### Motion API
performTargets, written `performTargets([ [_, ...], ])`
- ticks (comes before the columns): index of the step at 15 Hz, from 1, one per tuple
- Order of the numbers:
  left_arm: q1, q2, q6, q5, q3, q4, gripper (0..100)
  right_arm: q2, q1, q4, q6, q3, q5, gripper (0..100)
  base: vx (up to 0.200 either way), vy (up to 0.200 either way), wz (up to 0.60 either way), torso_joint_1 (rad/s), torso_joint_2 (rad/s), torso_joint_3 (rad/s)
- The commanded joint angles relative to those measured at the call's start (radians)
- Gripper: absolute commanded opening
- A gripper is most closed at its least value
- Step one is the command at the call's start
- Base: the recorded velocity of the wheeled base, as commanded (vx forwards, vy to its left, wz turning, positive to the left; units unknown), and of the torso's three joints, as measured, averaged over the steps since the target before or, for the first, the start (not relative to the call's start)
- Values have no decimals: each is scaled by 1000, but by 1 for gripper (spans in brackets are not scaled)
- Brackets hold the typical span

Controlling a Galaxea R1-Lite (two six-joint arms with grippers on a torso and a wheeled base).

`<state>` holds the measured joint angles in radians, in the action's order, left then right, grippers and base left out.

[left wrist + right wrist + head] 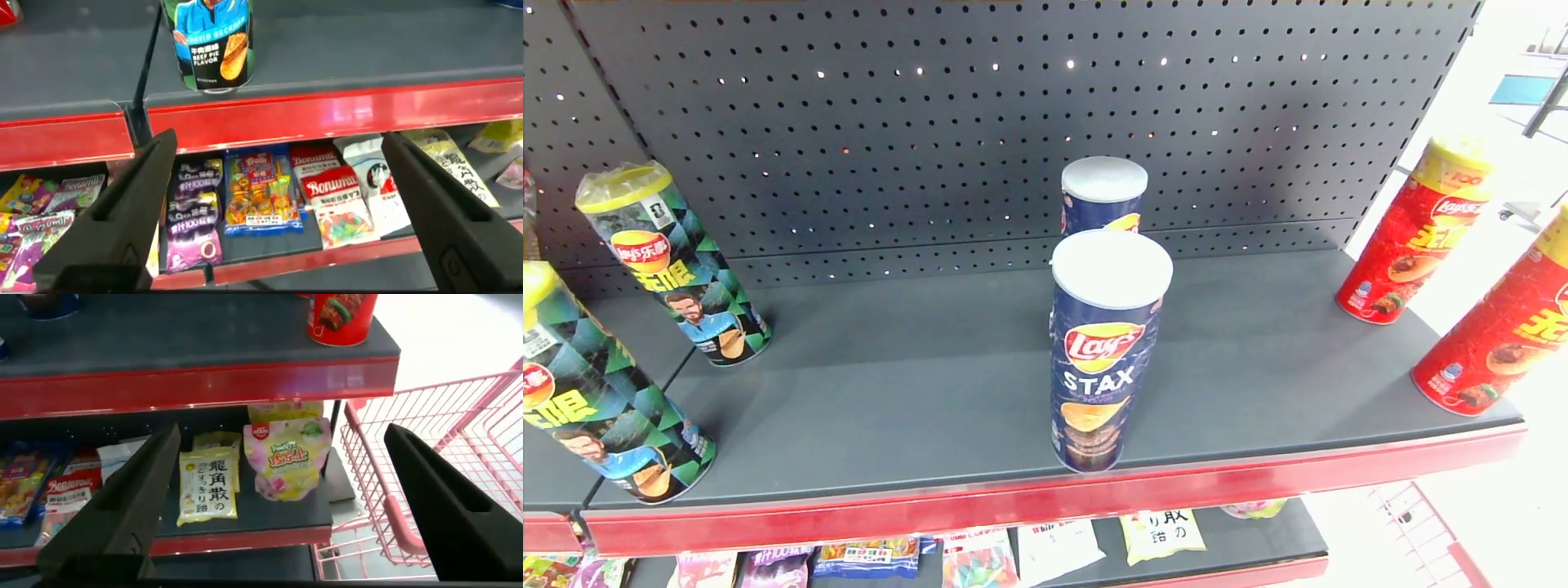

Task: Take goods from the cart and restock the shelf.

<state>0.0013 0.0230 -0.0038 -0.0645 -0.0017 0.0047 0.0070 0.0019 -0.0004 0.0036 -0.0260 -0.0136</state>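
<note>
The left jaws stood wide apart, released and holding nothing. Ahead of them snack packets [261, 196] lay on a lower shelf [327, 255], and beyond them a green crisp can [211, 41] stood on the upper shelf [368, 49]. The right jaws were likewise released and empty, with pale pouches [286, 457] ahead and the pink cart [482, 408] just beside them. Two blue crisp cans [1104, 351] stood upright mid-shelf, one behind the other, between green cans and red cans [1417, 237].
</note>
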Motion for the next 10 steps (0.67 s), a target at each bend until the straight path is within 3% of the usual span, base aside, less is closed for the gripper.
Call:
performTargets([
  [1, 0, -23, -1, 0, 2, 0, 100, -5, 0, -10, 1, 6, 64, 100, 0, 0, 0, 0, 0, 0],
  [3, 0, -23, -1, 0, 2, 0, 100, -7, 0, -21, 12, 11, 258, 100, 0, 0, 0, 0, 0, 0],
  [4, 0, -23, -1, 0, 2, 0, 100, -7, 0, -20, 16, 11, 233, 100, 0, 0, 0, 0, 0, 0],
  [7, 0, -23, -1, 0, 2, 0, 100, -4, 3, 3, -19, 26, 1, 100, 0, 0, 0, 0, 0, 0],
  [10, 0, -23, -1, 0, 2, 0, 100, -7, 1, 3, 9, 26, 3, 100, 0, 0, 0, 0, 0, 0],
])
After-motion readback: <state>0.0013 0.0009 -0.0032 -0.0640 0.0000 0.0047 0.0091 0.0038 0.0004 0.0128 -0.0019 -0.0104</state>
